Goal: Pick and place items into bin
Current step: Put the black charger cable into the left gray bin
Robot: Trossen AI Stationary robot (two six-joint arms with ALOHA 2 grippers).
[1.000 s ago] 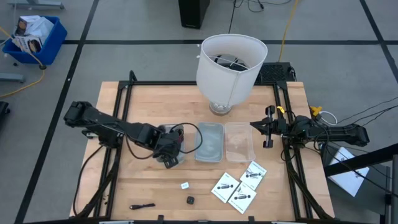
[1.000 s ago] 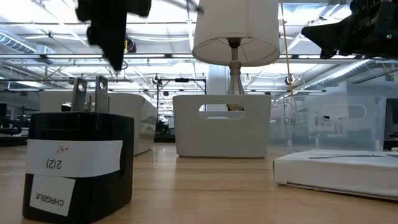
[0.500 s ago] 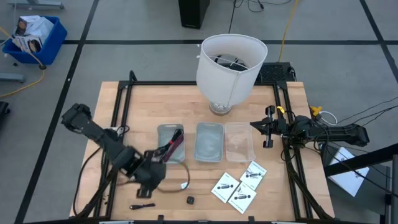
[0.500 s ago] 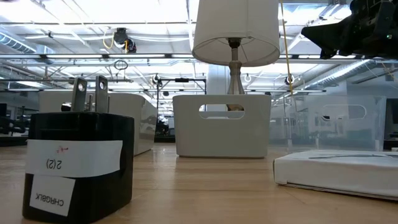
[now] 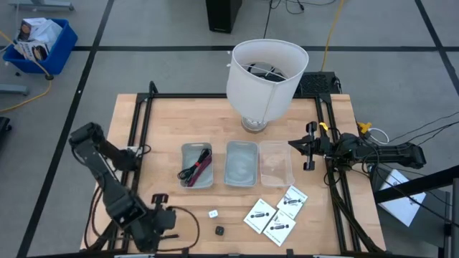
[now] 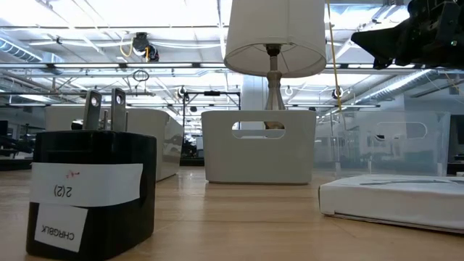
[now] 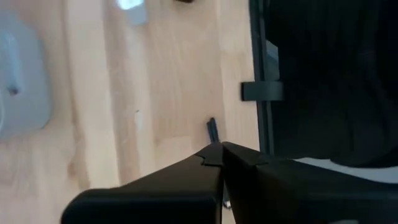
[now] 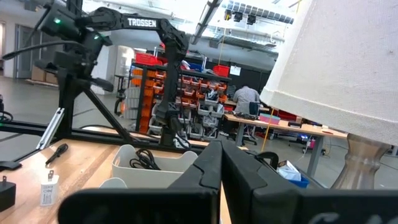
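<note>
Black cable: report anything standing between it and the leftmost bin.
Nothing visible does. The left tool is shut and empty, well above the black cable at the table front; only bare wood lies toward the leftmost bin.

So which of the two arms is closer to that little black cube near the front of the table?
The left. Its gripper sits at the table's front-left corner, a short way from the black cube. The right gripper waits at the right edge beside the clear bin, farther off.

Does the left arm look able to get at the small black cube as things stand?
Probably yes: the shut left pincer points across bare wood toward the black cube, with only the tiny white piece nearby.
</note>
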